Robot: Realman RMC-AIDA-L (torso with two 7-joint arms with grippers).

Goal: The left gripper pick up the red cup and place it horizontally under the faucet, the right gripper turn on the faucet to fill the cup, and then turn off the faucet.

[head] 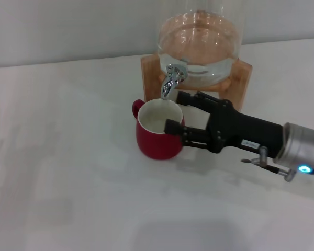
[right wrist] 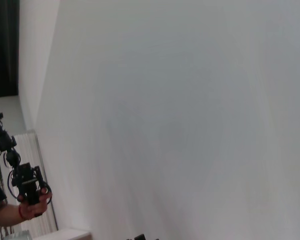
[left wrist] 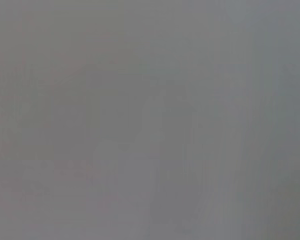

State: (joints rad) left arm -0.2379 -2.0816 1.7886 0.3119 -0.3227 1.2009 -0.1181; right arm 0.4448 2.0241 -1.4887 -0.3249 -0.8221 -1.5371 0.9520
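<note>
Jaws spread wide on the right gripper (head: 182, 114), one finger up beside the faucet (head: 171, 79), the other above the right rim of the red cup (head: 158, 129). Nothing clamped between them. Squat, dark red, white inside, upright on the bench (head: 68, 157) directly beneath the chrome spout, small loop handle turned to the robot's left. Behind, a glass water jar (head: 199, 36) seated in a wooden stand (head: 240, 78). All of this seen from the head view only. Left wrist view: a flat grey blur, nothing to make out. Right wrist view: pale wall, plus a distant hand on a black device at one edge. Bench plain white, pale wall behind. No sight of the left gripper anywhere.
</note>
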